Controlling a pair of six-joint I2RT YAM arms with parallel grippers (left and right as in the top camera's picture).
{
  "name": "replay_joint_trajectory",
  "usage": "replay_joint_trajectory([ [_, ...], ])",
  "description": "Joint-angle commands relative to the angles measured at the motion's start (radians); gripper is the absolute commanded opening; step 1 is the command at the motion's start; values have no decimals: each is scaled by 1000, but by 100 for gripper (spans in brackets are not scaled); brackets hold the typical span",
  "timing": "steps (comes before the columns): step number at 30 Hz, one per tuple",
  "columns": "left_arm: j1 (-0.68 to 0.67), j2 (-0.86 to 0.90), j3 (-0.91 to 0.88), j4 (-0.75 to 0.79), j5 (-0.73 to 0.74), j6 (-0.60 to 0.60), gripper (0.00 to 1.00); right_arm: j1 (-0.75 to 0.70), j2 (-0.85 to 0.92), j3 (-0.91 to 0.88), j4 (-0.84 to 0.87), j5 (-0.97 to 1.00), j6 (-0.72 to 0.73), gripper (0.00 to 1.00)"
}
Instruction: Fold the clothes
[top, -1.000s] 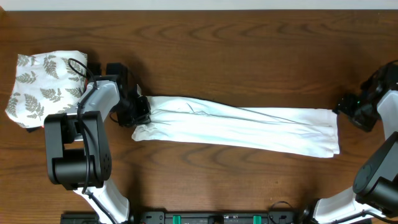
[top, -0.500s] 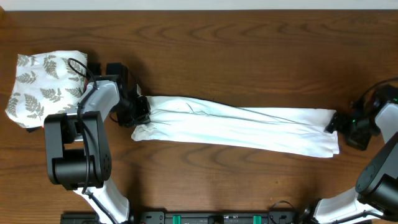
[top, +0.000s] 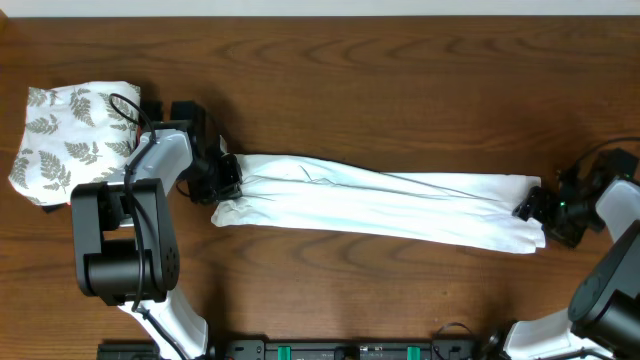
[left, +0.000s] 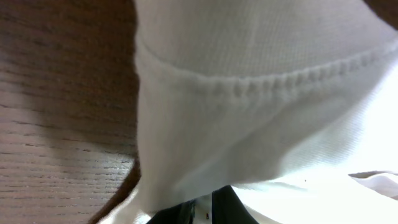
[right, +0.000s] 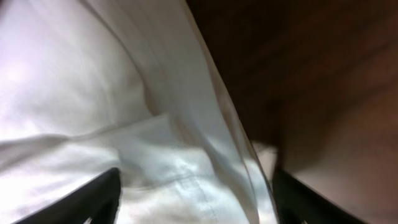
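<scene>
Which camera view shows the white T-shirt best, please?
The overhead view: the white T-shirt lies there whole, as a long strip across the table. The left wrist view shows only a stitched hem close up; the right wrist view shows only some folds at one end.

We see right gripper (top: 530, 212) moved: a second ago up near right table edge, apart from shirt (top: 380, 205); now lower and further in, at shirt's right end, spread fingers straddling cloth edge.
</scene>
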Motion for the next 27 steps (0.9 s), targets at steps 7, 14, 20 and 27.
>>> replay_joint_trajectory([
  [7, 19, 58, -32, 10, -177, -6, 13, 2, 55, -100, 83, -143, -3, 63],
  [14, 19, 58, -32, 9, -177, -6, 13, 2, 55, -111, 60, -143, -2, 60],
  [20, 19, 58, -32, 10, -177, -6, 13, 2, 55, -155, 82, -143, 1, 52],
  [27, 19, 58, -32, 8, -177, -6, 13, 2, 55, -181, 121, -142, 34, 15],
])
